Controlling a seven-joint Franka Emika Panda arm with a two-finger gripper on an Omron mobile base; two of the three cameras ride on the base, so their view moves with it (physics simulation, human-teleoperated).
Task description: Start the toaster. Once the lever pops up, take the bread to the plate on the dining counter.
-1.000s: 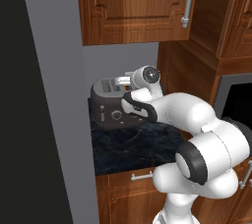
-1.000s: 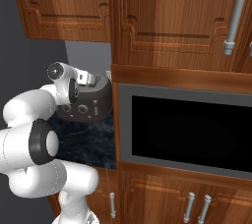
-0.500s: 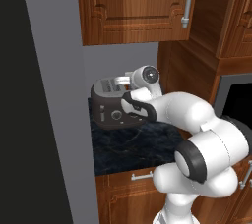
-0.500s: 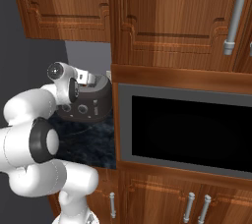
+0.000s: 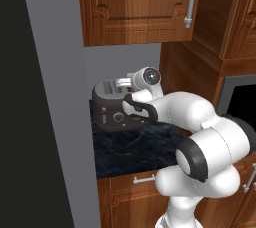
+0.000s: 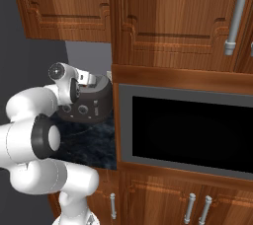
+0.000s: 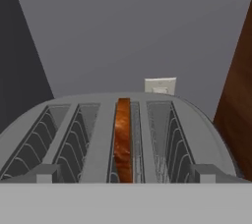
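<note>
Atop dark counter [image 5: 130, 147], one toaster [image 7: 123, 134], four slots, one bread [image 7: 122, 139] slice

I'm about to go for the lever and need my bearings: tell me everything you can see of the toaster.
The toaster is squat, dark grey, with rounded corners, a lighter silver top and round knobs on its front. It stands upright on the black marbled counter, in the nook below the wood cabinet, against the grey wall. The hand view shows four slots with wire guides; one slice of bread stands on edge in the third slot from the left, the others empty. The arm's wrist hangs just above it.
</note>
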